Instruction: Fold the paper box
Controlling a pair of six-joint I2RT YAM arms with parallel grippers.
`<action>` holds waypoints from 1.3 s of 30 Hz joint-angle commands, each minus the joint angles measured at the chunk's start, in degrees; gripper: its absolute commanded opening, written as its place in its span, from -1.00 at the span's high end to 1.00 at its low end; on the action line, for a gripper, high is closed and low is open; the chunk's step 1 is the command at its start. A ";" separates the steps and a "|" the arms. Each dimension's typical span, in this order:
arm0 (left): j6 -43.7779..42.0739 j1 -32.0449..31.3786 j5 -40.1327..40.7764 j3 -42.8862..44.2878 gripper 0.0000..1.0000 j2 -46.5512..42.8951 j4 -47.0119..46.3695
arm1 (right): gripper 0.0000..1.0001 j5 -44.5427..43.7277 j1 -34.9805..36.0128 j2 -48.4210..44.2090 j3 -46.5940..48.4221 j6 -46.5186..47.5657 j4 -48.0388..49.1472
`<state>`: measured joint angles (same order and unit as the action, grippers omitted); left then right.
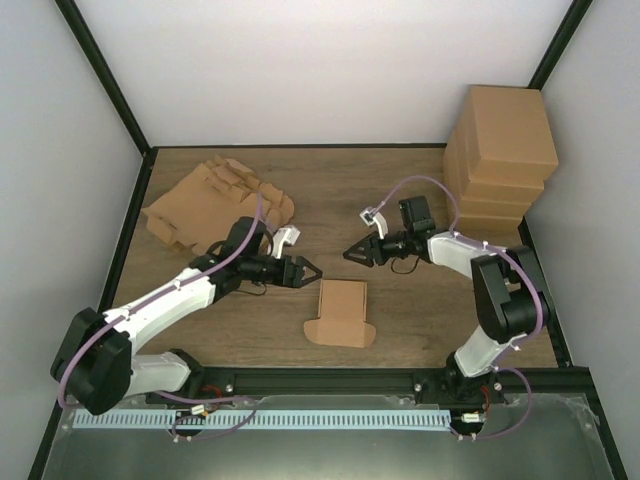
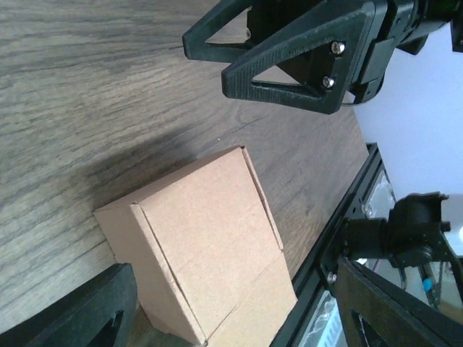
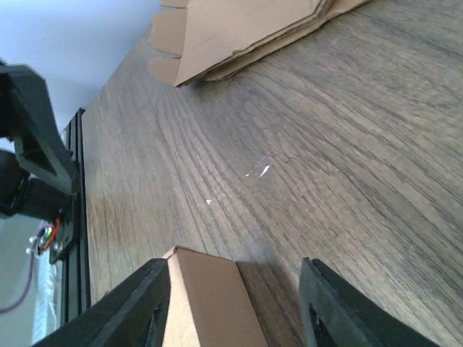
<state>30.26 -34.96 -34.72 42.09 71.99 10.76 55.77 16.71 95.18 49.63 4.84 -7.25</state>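
Box (image 1: 340, 312) lies near left gripper (image 1: 312, 271) and right gripper (image 1: 350, 256) (both spread wide, holding nothing).

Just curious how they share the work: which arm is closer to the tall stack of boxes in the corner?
Right. The right arm lies just in front of the stack of boxes; the left arm reaches in from the opposite side, well away from it.

Box (image 1: 338, 312) centre-front; flat cardboard (image 1: 205, 205) back-left; box stack (image 1: 500, 160) back-right.
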 commanded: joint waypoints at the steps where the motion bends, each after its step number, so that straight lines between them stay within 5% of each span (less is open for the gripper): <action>1: -3.10 0.16 -5.17 1.72 -0.36 0.25 0.05 | 0.07 0.13 0.96 -4.38 -1.93 -2.71 -0.08; 9: -4.34 -0.11 -9.77 3.59 0.92 6.98 -2.32 | 0.95 0.80 3.15 -11.03 -7.60 -6.86 -4.67; 33: -2.50 2.34 -10.98 15.93 0.91 32.00 -5.47 | 0.99 -8.17 3.19 4.09 -1.96 -4.55 -8.32; 37: 0.43 7.09 -11.92 22.79 0.57 27.29 -7.56 | 0.99 -7.53 3.07 7.25 -0.28 -4.31 -7.02; 39: -3.55 8.10 -9.93 30.94 0.17 27.29 0.25 | 0.99 -6.92 3.09 8.69 1.04 -4.31 -6.72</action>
<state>29.56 -29.45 -45.41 60.62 102.67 7.29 50.02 19.70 101.03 48.18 -0.75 -12.49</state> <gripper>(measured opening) 0.268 0.010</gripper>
